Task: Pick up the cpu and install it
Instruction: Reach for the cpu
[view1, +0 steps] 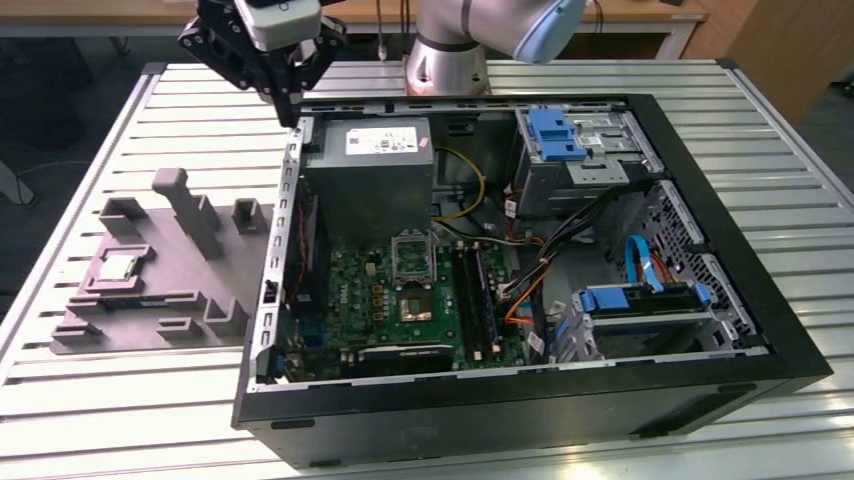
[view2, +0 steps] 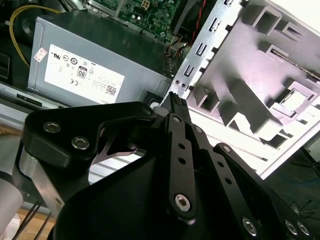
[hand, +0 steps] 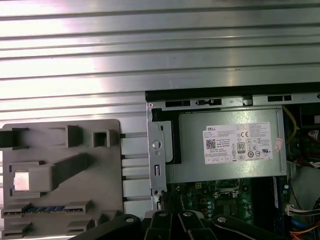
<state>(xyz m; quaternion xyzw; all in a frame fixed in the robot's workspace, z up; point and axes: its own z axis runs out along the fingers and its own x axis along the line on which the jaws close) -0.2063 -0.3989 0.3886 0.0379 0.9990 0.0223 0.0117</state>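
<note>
Jaws: the gripper (view1: 286, 106) hangs over the far corner of the open computer case (view1: 534, 405), on the exterior view's left. The jaws are drawn together to a point, with nothing between them and nothing touched. In the second wrist view the closed tips show close by the case's slotted metal edge.

Task item: the cpu (view1: 123, 266) lies flat in a square recess of the grey fixture (view1: 171, 280). The fixture rests on the slatted table (view1: 107, 130), just beside the case at the exterior view's left. The cpu is nearer than the gripper and well apart from it.

Inside the case: the dark socket (view1: 414, 303) sits mid-motherboard (view1: 360, 310).

Writing: the grey power supply (view1: 360, 190), at the far side of the case, carries a white label (hand: 242, 144) with black print and marks.
</note>
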